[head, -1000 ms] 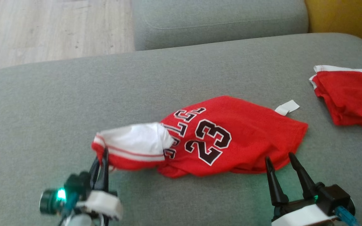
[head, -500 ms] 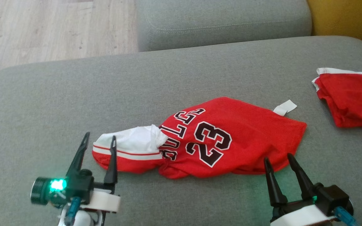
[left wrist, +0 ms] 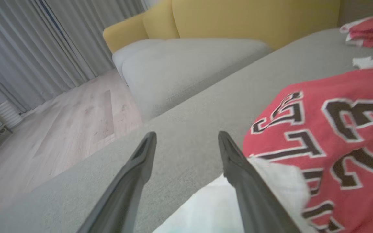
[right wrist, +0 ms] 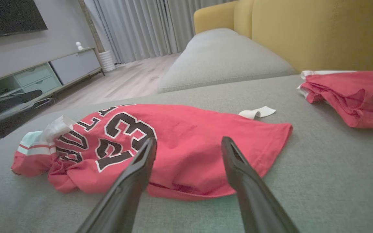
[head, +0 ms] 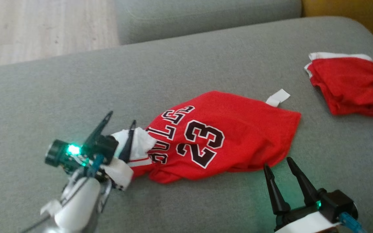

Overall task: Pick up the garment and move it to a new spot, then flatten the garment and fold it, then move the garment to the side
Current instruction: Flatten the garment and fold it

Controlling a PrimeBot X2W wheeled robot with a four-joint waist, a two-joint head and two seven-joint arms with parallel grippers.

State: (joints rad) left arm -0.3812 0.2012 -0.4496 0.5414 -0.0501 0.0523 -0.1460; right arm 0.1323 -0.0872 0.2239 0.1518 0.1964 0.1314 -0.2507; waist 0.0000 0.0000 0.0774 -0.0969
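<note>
Grey sofa cushion (head: pixel 206 58) carries the red jersey (head: pixel 238 129), crumpled, with bare cushion all round its edges. Left gripper (head: pixel 120 118) is spread wide, holding nothing, over the jersey's white sleeve end. Right gripper (head: pixel 277 162) is wide, holding nothing, just off the jersey's near hem. Second red garment (head: pixel 345 84) lies well apart from the jersey.

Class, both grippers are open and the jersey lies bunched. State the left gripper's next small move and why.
Probably lower the left gripper and close on the jersey at its white-trimmed end, crumpled beside the gripper; it isn't flat yet.
</note>
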